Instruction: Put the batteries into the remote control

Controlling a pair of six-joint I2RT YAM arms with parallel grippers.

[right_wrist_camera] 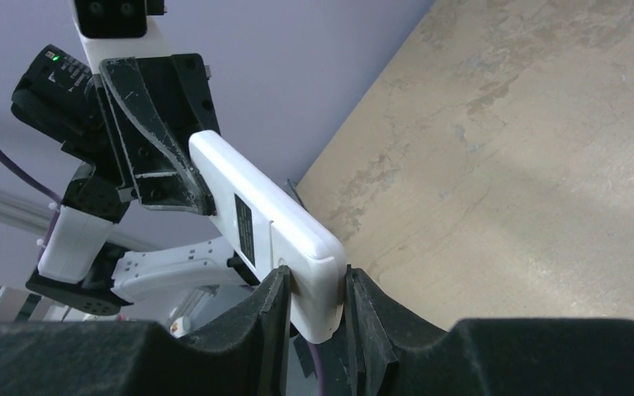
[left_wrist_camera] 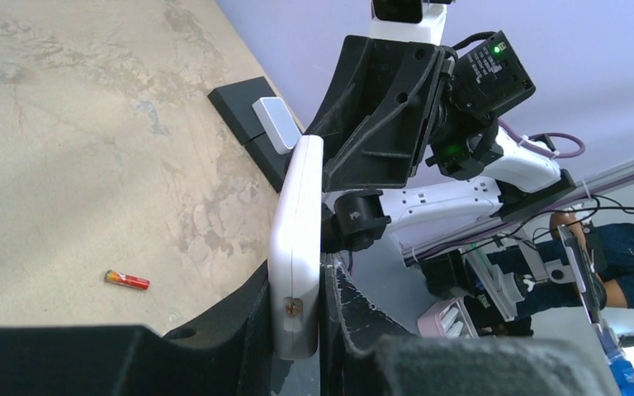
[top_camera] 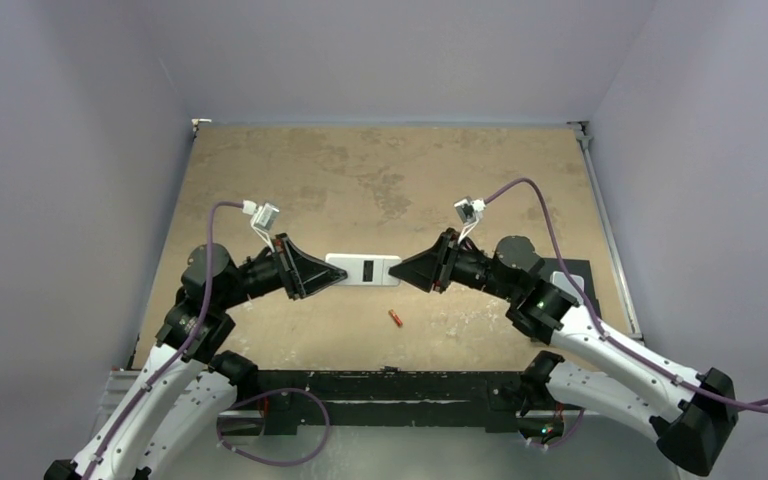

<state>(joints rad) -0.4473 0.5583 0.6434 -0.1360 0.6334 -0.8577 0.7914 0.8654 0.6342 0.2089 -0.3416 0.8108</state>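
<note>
The white remote control [top_camera: 363, 270] hangs above the table's middle, plain back with a dark label facing up. My left gripper [top_camera: 332, 277] is shut on its left end and my right gripper [top_camera: 400, 271] is shut on its right end. In the left wrist view the remote [left_wrist_camera: 295, 239] stands edge-on between my fingers, a small brass screw on its end. In the right wrist view the remote [right_wrist_camera: 264, 227] sits clamped between my pads. One red battery [top_camera: 396, 319] lies on the table below the remote; it also shows in the left wrist view [left_wrist_camera: 126, 280].
A pale grey block [top_camera: 567, 283] rests on a black pad [top_camera: 585, 272] at the right table edge, also seen in the left wrist view [left_wrist_camera: 274, 122]. A black bar [top_camera: 380, 385] runs along the near edge.
</note>
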